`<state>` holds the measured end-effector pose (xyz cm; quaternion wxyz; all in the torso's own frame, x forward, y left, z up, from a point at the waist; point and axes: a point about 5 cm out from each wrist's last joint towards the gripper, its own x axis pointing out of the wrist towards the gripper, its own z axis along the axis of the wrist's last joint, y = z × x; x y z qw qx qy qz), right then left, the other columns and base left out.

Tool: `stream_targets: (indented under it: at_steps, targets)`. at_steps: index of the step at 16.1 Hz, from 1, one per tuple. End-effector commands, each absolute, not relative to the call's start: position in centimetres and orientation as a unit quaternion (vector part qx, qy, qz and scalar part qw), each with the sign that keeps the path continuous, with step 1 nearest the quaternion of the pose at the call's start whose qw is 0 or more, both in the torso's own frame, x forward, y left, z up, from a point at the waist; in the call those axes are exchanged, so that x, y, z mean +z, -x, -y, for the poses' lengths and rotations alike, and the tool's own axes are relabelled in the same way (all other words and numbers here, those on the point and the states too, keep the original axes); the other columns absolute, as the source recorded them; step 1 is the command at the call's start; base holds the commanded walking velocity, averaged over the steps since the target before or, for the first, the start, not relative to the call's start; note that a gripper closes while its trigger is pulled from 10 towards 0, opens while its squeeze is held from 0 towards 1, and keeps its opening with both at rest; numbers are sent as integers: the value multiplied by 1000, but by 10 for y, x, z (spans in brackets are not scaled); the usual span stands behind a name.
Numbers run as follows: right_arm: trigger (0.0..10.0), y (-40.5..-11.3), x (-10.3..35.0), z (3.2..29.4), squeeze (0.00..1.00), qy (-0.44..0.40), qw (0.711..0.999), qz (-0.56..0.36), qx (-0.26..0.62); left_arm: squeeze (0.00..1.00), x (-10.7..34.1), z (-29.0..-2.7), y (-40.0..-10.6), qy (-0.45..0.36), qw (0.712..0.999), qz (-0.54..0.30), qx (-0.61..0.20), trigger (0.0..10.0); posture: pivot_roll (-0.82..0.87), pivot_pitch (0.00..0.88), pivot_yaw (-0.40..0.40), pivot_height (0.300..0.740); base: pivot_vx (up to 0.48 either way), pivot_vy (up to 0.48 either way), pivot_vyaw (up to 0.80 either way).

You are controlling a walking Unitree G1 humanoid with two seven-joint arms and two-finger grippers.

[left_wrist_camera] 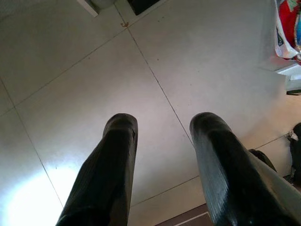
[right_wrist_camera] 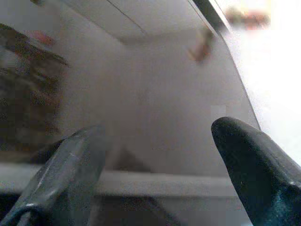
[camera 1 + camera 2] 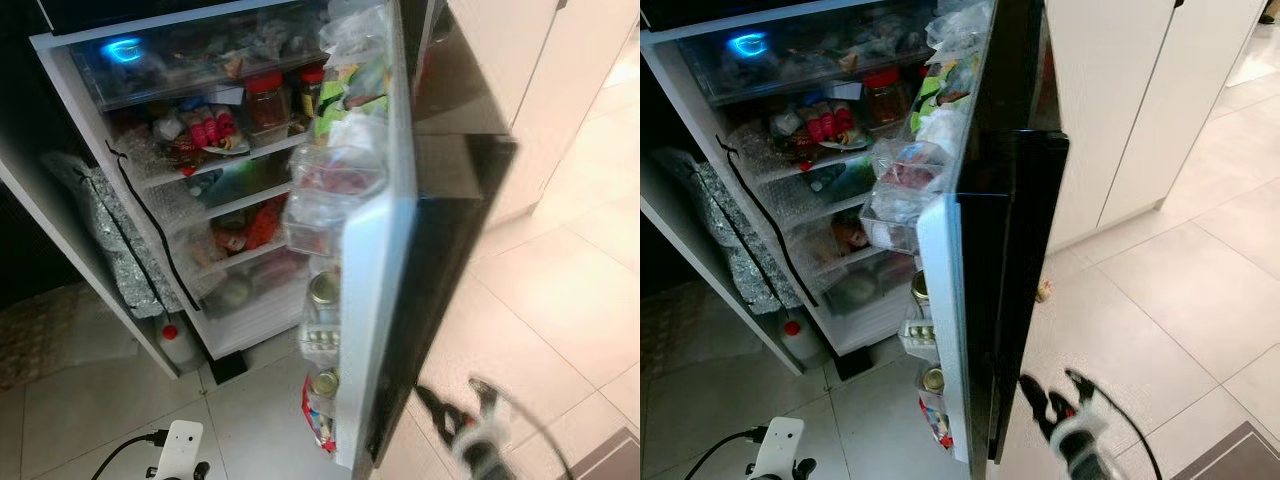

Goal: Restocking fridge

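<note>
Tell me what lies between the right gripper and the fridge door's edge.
Bare tiled floor: in the right eye view, the open right gripper hangs beside the fridge door, apart from it.

Right tool (image 3: 458, 405) hangs low, blurred, fingers spread; left tool (image 1: 162, 136) points floorward, fingers apart.

Place: we take this for a home kitchen.
Fridge (image 3: 250, 180): at our 12 o'clock, open, crammed with jars and bags.
Cupboards (image 3: 1140, 110): white, 2 o'clock.
Floor (image 3: 560, 300): pale tiles.
</note>
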<state>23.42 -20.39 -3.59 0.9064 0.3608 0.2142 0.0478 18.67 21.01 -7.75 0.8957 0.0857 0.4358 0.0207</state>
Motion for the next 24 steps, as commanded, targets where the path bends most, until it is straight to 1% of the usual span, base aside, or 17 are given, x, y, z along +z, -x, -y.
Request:
stream_targets:
  at_steps: [1, 3, 7, 8, 11, 14, 15, 17, 20, 24]
  targets:
    - [10000, -248, -23, 201, 0, -350, 916, -183, 72, 0, -79, -215, -183, -99, 889, -447, 16, 10000, -224, 0, 67, 740, 0, 0, 0]
    - [10000, -255, -18, 199, 0, -345, 920, -168, 82, 0, -79, -215, -183, -98, 889, -447, 18, 10000, -219, 0, 63, 740, 0, 0, 0]
    - [10000, -281, 14, 195, 0, -317, 933, -100, 137, 0, -79, -216, -182, -94, 889, -448, 22, 10000, -217, 0, 60, 740, 0, 0, 0]
    - [10000, -283, 16, 195, 0, -315, 934, -96, 141, 0, -79, -216, -182, -94, 889, -448, 22, 10000, -217, 0, 60, 740, 0, 0, 0]
    - [10000, -290, 35, 191, 0, -279, 938, -66, 193, 0, -79, -216, -181, -93, 889, -449, 25, 10000, -215, 0, 55, 740, 0, 0, 0]
    - [10000, -293, 47, 187, 0, -266, 937, -47, 224, 0, -79, -216, -181, -93, 889, -449, 26, 10000, -217, 0, 55, 740, 0, 0, 0]
    - [10000, -296, 59, 183, 0, -252, 935, -31, 248, 0, -80, -216, -181, -91, 889, -448, 26, 10000, -214, 0, 50, 740, 0, 0, 0]
    - [10000, -299, 70, 177, 0, -235, 933, -21, 271, 0, -80, -215, -181, -90, 889, -449, 27, 10000, -211, 0, 45, 740, 0, 0, 0]
    - [10000, -302, 94, 157, 0, -200, 924, -3, 327, 0, -80, -215, -180, -89, 888, -450, 29, 10000, -207, 0, 38, 740, 0, 0, 0]
    - [10000, -300, 107, 132, 0, -158, 911, -2, 380, 0, -81, -215, -178, -88, 887, -452, 32, 10000, -196, 0, 30, 740, 0, 0, 0]
